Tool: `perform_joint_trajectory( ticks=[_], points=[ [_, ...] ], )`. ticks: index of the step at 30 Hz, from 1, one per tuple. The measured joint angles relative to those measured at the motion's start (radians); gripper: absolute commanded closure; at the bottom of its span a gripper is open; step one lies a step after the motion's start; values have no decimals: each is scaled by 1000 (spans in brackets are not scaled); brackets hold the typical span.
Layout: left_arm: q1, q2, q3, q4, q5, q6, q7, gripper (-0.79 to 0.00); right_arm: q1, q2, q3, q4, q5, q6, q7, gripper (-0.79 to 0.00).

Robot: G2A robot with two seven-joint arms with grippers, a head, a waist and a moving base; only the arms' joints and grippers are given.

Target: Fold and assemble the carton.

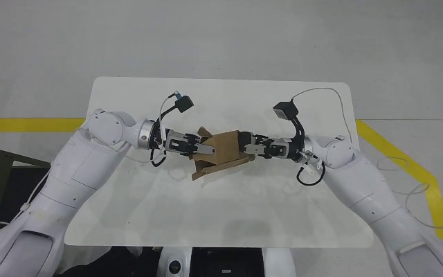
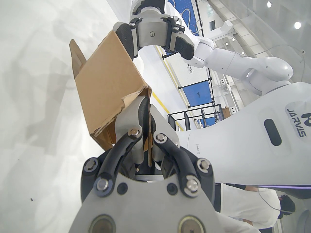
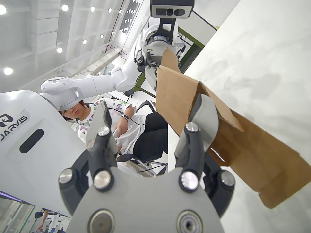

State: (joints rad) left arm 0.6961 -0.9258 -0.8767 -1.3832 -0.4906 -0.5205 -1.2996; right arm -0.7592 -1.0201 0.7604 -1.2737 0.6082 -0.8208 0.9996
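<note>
White table [image 1: 228, 215], creased brown carton [image 1: 223, 149]

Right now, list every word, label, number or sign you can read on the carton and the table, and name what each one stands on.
On the carton: none; its brown faces are bare in all three views.
On the table: none; the top is plain white.
On the blue panels in the room behind: small marks, too small to read.
</note>
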Motion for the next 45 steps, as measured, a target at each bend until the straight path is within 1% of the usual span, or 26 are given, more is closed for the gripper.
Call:
perform_joint_trajectory(
  ticks=[8,14,18,26,27,28,29,30,31,32,34,35,37,38,39,40,45],
  points=[
    [-3,-2,-2,1,-6,2,-2,0,31,11,-70,28,19,-17,-17,-449],
    [-3,0,-5,-1,-4,5,-5,0,56,22,-104,54,25,-29,-29,-453],
    [-1,3,-6,-9,-6,8,-8,0,66,25,-135,53,44,-38,-38,-388],
    [3,6,-1,-25,-14,13,-13,0,105,13,-207,62,74,-57,-57,-323],
    [3,7,-1,-26,-15,14,-14,0,111,12,-217,65,78,-58,-58,-302],
    [4,7,-1,-27,-15,15,-15,0,116,11,-224,67,81,-58,-59,-231],
    [4,8,-1,-27,-16,17,-17,0,120,11,-231,67,84,-58,-58,-194],
    [4,9,-1,-28,-16,18,-19,0,125,11,-240,65,89,-56,-56,-108],
    [4,10,-1,-28,-16,20,-20,0,129,12,-247,64,93,-54,-54,-65],
    [4,11,0,-28,-17,21,-21,0,132,12,-253,62,98,-53,-52,-3],
    [3,12,1,-29,-19,24,-24,0,140,13,-267,59,106,-51,-51,0],
    [3,13,2,-29,-19,25,-25,-15,143,14,-272,59,109,-51,-51,0],
    [2,14,5,-30,-21,28,-28,-95,150,16,-284,59,113,-53,-53,0],
    [2,15,6,-31,-21,29,-29,-243,153,16,-289,60,115,-55,-55,0],
    [2,15,7,-32,-22,29,-29,-332,156,17,-296,60,118,-57,-57,0],
    [2,16,8,-33,-22,29,-29,-785,158,17,-301,61,120,-58,-58,0],
    [3,20,-2,-9,-47,23,-23,-785,171,22,-321,80,125,-70,-70,0]
  ],
)
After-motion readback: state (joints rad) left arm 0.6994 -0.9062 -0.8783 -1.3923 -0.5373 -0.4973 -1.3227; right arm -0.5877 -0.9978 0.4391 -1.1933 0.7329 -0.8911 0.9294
